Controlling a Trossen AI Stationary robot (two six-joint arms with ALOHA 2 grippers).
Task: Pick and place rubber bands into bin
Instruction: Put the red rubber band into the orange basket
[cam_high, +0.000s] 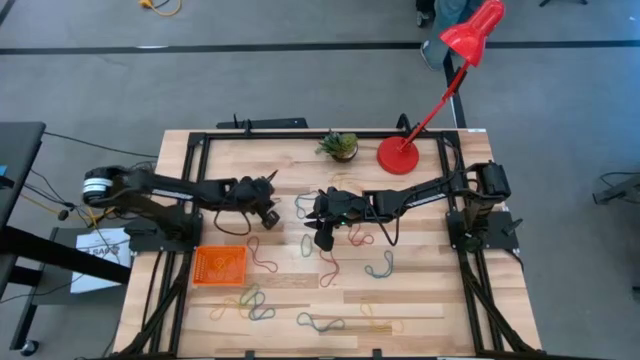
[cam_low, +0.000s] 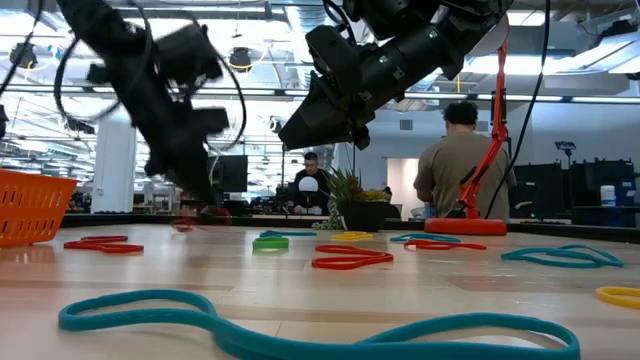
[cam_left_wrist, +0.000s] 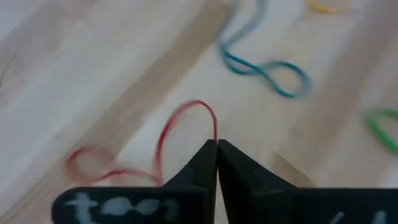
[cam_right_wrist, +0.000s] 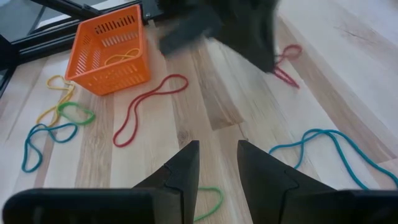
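high view: black frame between bin (cam_high: 219, 266) and table edge (cam_high: 160, 195)

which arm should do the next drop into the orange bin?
Left. Its hand is shut on a red rubber band, with the bin on its side of the table. The right hand hangs open and empty.

- Bin (cam_high: 219, 266), lower left: bright orange, slotted walls.
- Rubber bands (cam_high: 263, 262): red, green, teal, yellow.
- Tabletop (cam_high: 420, 300): pale wood.
- Lamp (cam_high: 473, 30), upper right: red.
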